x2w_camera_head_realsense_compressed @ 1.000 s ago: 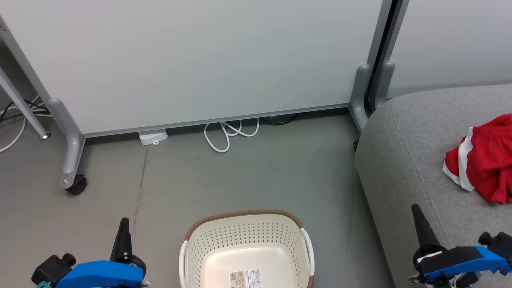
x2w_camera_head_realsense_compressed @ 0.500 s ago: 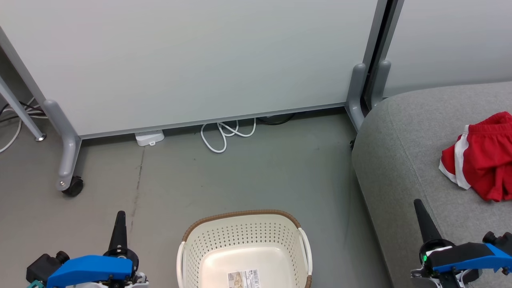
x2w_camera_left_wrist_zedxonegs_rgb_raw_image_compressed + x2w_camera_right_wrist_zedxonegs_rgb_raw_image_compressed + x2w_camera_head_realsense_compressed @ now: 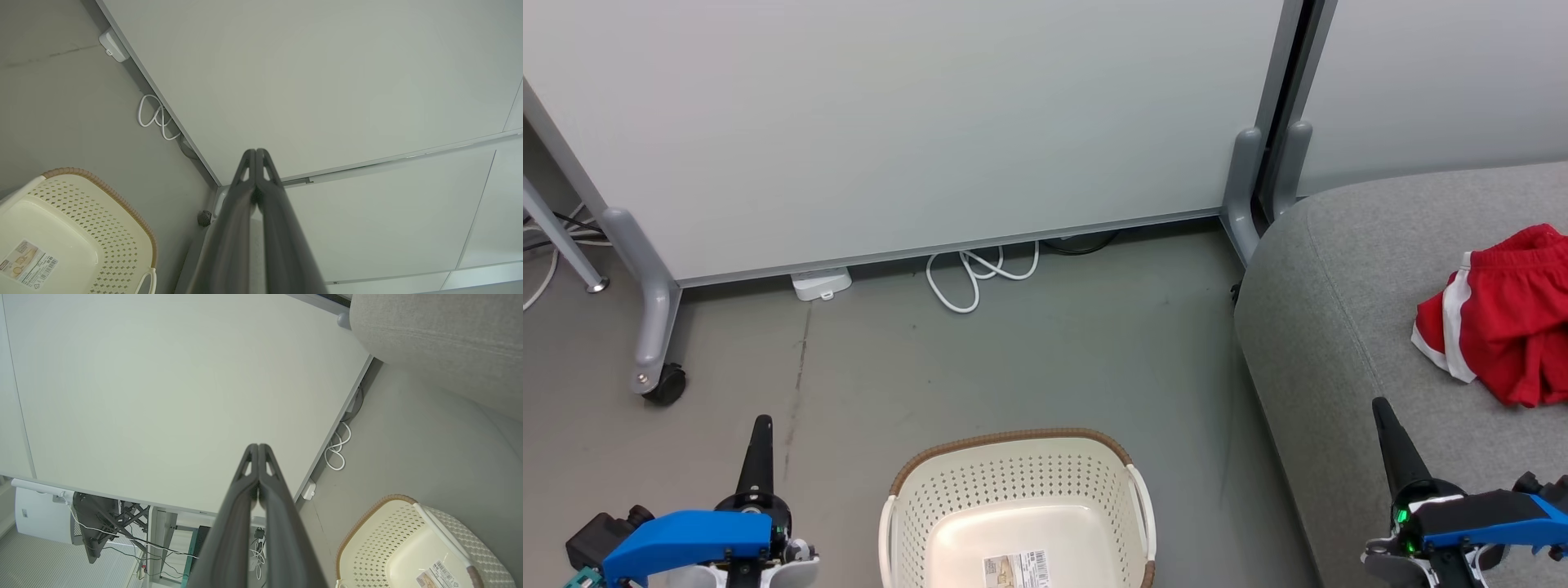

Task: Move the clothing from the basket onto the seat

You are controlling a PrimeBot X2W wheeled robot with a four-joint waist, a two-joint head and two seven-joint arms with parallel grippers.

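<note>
Red clothing [image 3: 1499,314] with a white side stripe lies crumpled on the grey seat [image 3: 1347,310] at the right. The cream basket [image 3: 1013,498] with a brown rim stands on the floor at bottom centre; only a barcode label lies inside it. It also appears as the basket [image 3: 77,228] in the left wrist view and the basket [image 3: 408,543] in the right wrist view. My left gripper [image 3: 760,433] is shut, left of the basket, holding nothing. My right gripper [image 3: 1384,416] is shut over the seat's front edge, well below the clothing. Shut fingers [image 3: 255,157] and fingers [image 3: 258,451] fill each wrist view's centre.
A pale partition panel [image 3: 915,122] on castor feet [image 3: 663,385] stands behind the basket. A white cable [image 3: 976,273] and a power strip [image 3: 821,284] lie at its base. Grey floor [image 3: 1029,359] lies between panel, basket and seat.
The whole head view has shifted slightly, so the camera moved. Both grippers stay shut, and the left gripper's tip sits a little higher in the view.
</note>
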